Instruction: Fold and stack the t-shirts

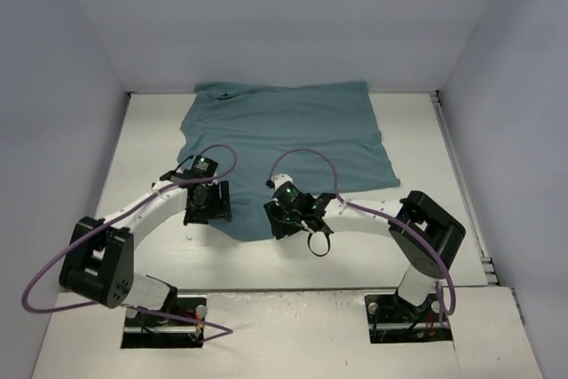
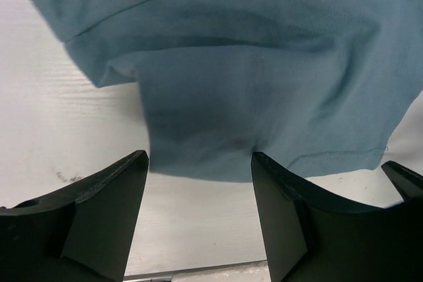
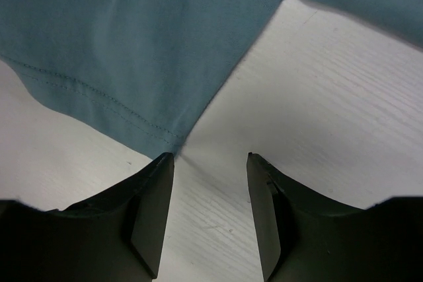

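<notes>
Teal t-shirt (image 1: 284, 135) flat on white tabletop (image 1: 142, 148), near hem beside left hand (image 2: 199, 163) and right hand (image 3: 210, 158), fingers of both apart.

One teal t-shirt (image 1: 284, 139) lies toward the far edge of the one table (image 1: 417, 144). Two arms stand at its near edge: left arm (image 1: 142, 210) and right arm (image 1: 377, 215). Two grippers: left gripper (image 2: 198, 163) and right gripper (image 3: 210, 160). Two purple cables: left cable (image 1: 25, 295) and right cable (image 1: 303, 150).
</notes>
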`<state>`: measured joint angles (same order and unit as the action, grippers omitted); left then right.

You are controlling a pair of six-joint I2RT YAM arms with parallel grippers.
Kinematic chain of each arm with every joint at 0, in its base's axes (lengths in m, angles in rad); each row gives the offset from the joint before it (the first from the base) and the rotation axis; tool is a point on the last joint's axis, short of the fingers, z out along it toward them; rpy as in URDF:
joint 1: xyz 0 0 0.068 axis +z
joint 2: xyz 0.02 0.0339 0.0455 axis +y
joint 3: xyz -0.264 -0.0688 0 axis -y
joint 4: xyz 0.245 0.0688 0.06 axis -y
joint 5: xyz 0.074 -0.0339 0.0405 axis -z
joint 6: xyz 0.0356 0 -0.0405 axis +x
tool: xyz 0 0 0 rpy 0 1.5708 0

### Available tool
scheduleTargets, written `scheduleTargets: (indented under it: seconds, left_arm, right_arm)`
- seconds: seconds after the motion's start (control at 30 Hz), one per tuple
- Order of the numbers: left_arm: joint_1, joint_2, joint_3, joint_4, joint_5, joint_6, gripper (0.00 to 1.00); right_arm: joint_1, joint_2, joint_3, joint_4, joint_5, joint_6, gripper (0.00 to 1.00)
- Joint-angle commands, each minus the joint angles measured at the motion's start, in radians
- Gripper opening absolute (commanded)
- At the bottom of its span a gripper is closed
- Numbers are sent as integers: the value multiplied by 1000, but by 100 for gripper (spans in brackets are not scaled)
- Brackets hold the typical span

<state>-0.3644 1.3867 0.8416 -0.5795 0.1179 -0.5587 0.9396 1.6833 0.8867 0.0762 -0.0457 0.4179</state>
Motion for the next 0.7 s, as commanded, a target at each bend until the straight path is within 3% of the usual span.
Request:
scheduleTargets:
  seconds: [0.0,0.13,0.23,0.47,0.67]
  left_arm:
    - [0,53,46,62,68,35,60]
    - [0,54,44,61,85,29,54]
    - [1,27,40,55,110,12,44]
    - [-68,-86,-23,51,194,-175,28]
    - [-73,-167,81,-82,190,-162,27]
  right_arm:
    - [12,0,50,27,19,0,45]
    - [23,17,56,27,16,0,45]
    - [28,22,56,27,21,1,44]
    - [-17,-54,23,16,120,36,37]
    - [-123,-140,-1,-14,152,48,37]
